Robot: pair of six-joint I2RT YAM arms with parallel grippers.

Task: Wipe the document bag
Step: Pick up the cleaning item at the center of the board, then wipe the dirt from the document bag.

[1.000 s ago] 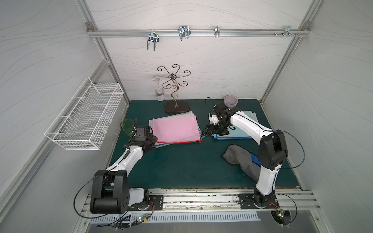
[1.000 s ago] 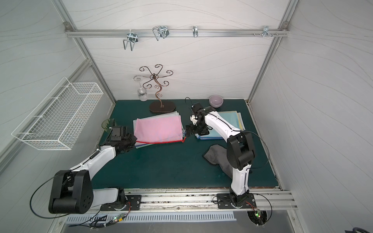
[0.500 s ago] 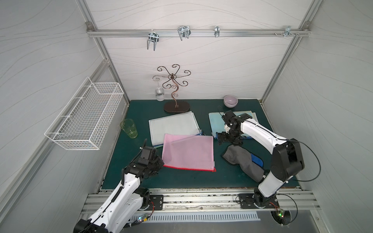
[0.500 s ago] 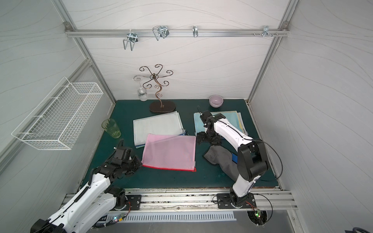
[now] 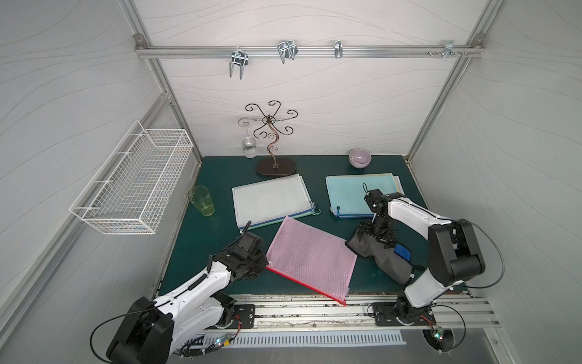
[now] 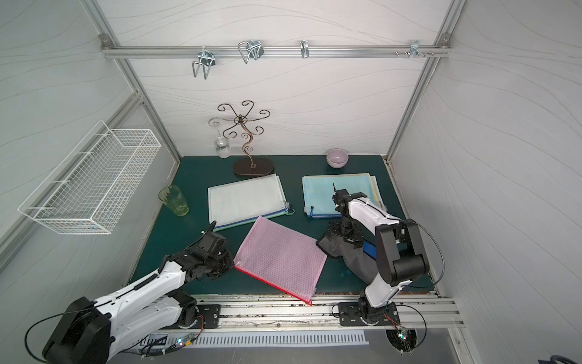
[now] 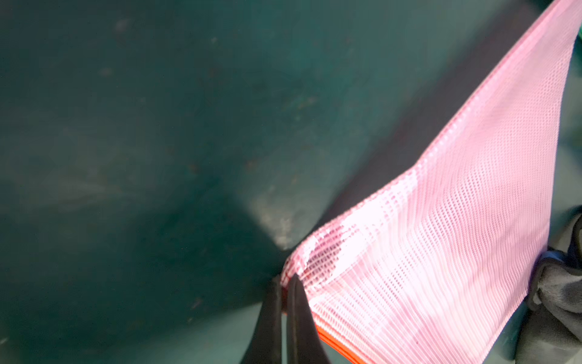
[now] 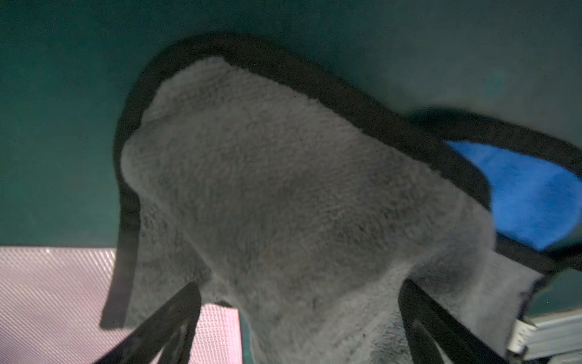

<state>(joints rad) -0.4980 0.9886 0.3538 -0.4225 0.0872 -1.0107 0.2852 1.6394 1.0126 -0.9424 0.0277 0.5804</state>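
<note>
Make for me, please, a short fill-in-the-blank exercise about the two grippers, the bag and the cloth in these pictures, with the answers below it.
1. The left gripper is shut on a corner of the ____ document bag.
2. The right gripper stands ____ over the grey cloth, one finger on each side of it.
3. Where the lining of the cloth shows, its colour is ____.

Missing words: pink; open; blue.

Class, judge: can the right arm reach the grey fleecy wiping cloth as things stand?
Probably yes: the right gripper sits directly over the grey fleecy wiping cloth, open jaws either side of it, nothing in the way.
</note>
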